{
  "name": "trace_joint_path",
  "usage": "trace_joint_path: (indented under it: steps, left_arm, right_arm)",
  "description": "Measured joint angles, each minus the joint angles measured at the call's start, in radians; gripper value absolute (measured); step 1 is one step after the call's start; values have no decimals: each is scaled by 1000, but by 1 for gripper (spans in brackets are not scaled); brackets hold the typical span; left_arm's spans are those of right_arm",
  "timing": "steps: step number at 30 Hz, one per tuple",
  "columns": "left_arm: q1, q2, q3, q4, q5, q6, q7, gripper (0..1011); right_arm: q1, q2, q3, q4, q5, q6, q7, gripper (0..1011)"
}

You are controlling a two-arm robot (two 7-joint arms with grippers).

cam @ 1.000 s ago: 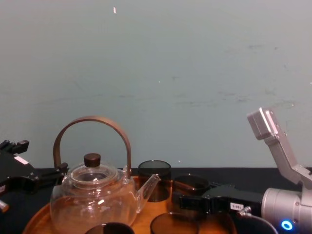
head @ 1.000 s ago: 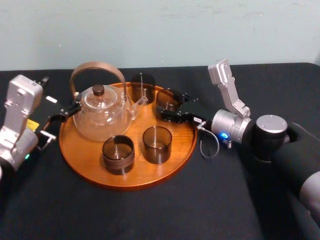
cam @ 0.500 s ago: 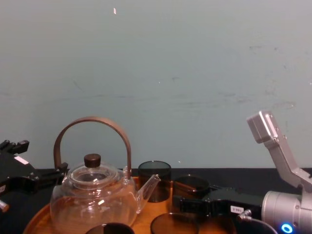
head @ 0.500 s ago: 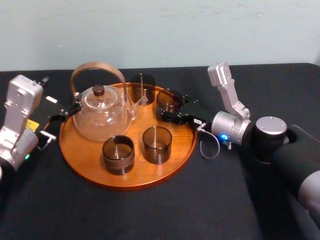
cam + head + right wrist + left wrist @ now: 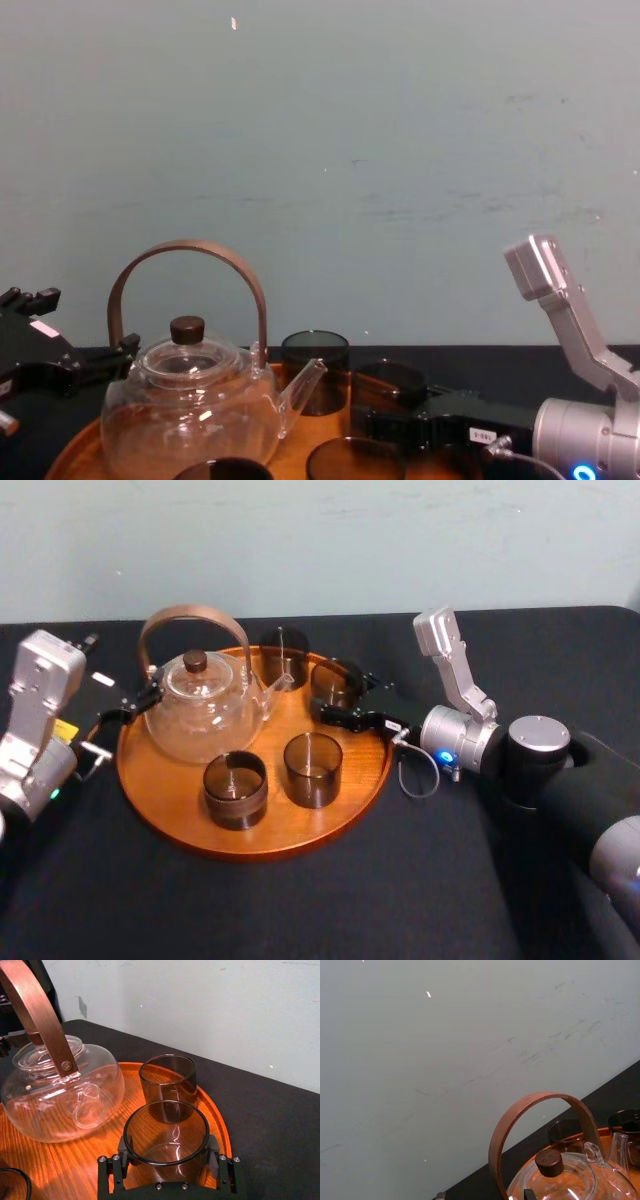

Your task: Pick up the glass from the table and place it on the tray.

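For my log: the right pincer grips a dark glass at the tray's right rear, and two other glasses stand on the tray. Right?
No: three other glasses stand on the tray, one at the rear, two in front, per the head view. The right pincer grips its dark glass as stated; the left pincer sits by the tray's left rim.

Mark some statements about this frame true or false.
1. The right claw is shut on a glass over the tray. True.
2. The teapot stands off the tray. False: it stands on the tray.
3. The teapot's lid is off. False: the lid, with its dark knob, is on.
4. The left claw is at the tray's left edge, by the teapot. True.
5. The held glass is the one nearest the robot. False: two glasses stand nearer.
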Motion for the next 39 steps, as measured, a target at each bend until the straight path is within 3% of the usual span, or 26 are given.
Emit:
trace_joint_path:
  steps: [6,11,19,39]
  left_arm:
    - [0,0,0,0,0,0,0,1009]
    - [0,0,0,0,0,0,0,1010]
    - [0,0,0,0,0,0,0,1010]
    - [0,0,0,0,0,0,0,1009]
  right_arm:
    - [-1,1,-1,-1,-1,0,0,907]
    - [7,-4,2,18,-3,-16,11,1002]
    - [-41,27,1,-86,-11,30,1,1003]
    - [-114,80,-18,-243,-5,89,-31,1000]
